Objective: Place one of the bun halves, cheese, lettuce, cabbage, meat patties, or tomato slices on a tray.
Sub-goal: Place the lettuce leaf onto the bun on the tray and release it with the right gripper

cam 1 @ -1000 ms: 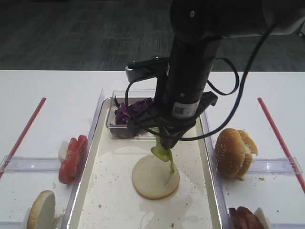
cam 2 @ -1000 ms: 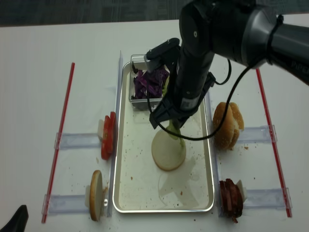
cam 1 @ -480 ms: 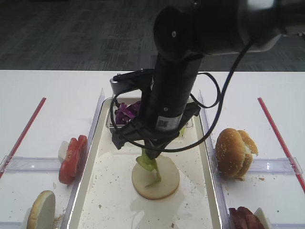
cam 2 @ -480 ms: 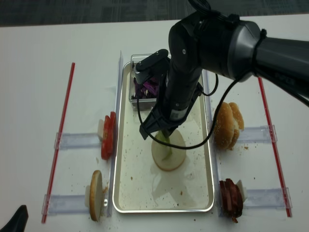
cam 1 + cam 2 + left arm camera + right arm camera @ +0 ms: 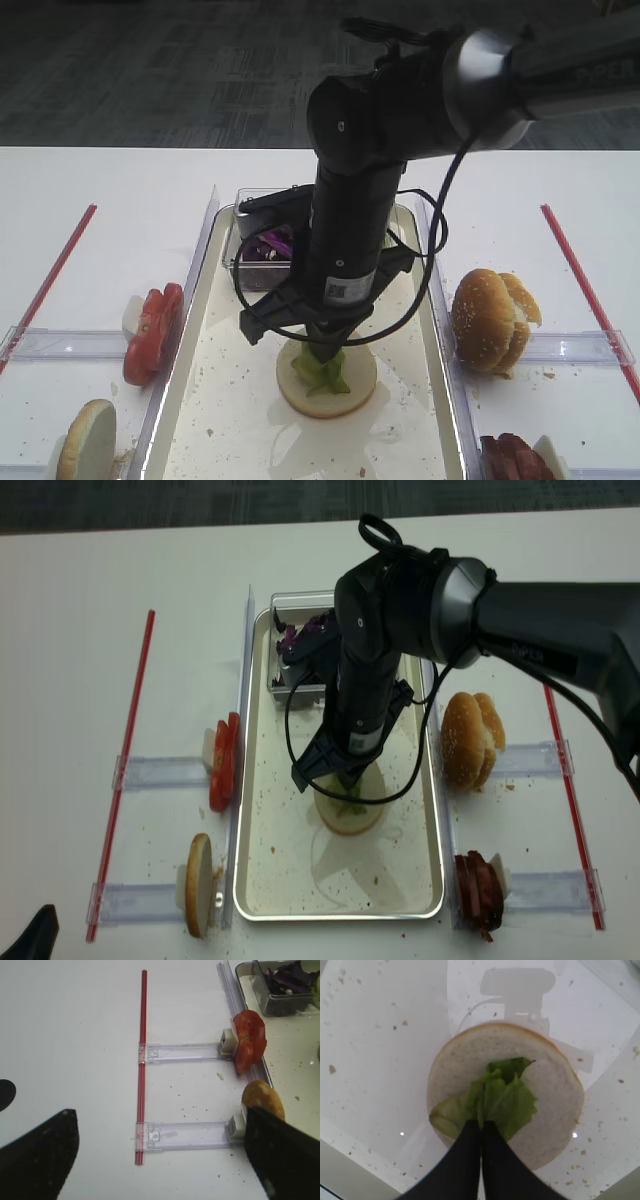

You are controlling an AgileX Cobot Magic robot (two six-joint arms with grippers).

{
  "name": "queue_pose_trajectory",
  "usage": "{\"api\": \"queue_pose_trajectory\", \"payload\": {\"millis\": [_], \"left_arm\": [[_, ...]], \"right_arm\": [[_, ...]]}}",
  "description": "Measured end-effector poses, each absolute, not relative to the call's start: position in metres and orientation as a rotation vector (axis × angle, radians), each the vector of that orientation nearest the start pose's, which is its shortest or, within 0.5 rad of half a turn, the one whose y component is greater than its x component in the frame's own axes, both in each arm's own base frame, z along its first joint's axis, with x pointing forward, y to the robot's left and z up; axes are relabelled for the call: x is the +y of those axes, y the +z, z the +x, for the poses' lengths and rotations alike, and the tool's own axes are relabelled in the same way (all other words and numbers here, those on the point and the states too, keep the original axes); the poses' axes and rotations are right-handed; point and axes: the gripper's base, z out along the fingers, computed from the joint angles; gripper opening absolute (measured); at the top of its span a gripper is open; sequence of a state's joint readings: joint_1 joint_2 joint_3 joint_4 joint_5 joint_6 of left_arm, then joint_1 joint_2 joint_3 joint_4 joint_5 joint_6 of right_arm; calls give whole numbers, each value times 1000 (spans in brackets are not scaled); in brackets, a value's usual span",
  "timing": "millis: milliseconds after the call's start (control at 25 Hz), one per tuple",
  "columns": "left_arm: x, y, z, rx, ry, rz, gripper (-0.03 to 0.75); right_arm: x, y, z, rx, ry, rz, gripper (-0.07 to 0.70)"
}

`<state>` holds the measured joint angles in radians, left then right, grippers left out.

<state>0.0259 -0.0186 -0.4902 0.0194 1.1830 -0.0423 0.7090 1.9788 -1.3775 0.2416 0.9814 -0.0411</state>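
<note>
Nearest the right wrist camera, the black right gripper [image 5: 481,1132] has its two fingers pressed together, pinching the light green crinkled lettuce leaf [image 5: 502,1097]; the leaf lies on the pale cut face of a round bun half [image 5: 560,1105], which sits flat in the long off-white crumb-speckled tray [image 5: 225,420]; further back in the tray a small clear plastic tub [image 5: 250,268] holds dark purple shredded cabbage [image 5: 268,245]; bright red tomato slices [image 5: 152,330] stand left of the tray, sesame-seeded bun halves [image 5: 490,318] right of it; the left gripper's dark fingers [image 5: 42,1155] stand wide apart, holding nothing.
</note>
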Motion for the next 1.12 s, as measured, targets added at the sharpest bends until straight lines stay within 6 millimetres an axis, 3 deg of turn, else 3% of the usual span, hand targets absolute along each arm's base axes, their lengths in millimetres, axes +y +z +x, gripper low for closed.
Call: {"api": "queue_pose_trajectory", "payload": {"millis": [120, 240, 440, 520, 800, 1120], "left_arm": [[1, 265, -12, 2156, 14, -76, 618], [1, 265, -12, 2156, 14, -76, 618], [1, 265, -12, 2156, 14, -76, 618], [1, 265, -12, 2156, 14, -76, 618], [1, 265, -12, 2156, 14, -76, 618], [1, 265, -12, 2156, 14, -76, 618]], "right_arm": [[263, 174, 281, 2961, 326, -968, 52], [263, 174, 281, 2957, 314, -987, 148], [261, 173, 280, 2969, 303, -1005, 577], [261, 173, 279, 2970, 303, -1006, 647], [261, 178, 279, 2960, 307, -995, 689], [260, 231, 285, 2821, 287, -981, 690]]}}
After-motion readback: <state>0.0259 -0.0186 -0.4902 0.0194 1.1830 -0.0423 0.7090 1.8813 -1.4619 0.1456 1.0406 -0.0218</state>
